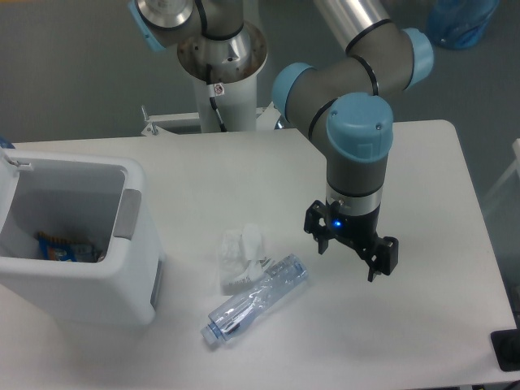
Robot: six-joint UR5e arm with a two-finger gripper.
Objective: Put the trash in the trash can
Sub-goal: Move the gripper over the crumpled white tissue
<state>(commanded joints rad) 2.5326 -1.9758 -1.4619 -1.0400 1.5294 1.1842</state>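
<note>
Fingers (351, 258) visible beneath the wrist, spread wide; paper wad (241, 255) partly overlaps the bottle (256, 300).

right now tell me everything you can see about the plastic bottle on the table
The plastic bottle is clear with a bluish tint, crushed and creased along its body, with a pale cap at its lower-left end. It lies on its side on the white table, running diagonally from lower left to upper right. Its upper part lies against the crumpled white paper wad; whether they overlap is hard to tell. The gripper hangs to its right, not touching it, and the white trash can stands to its left, apart.
</note>
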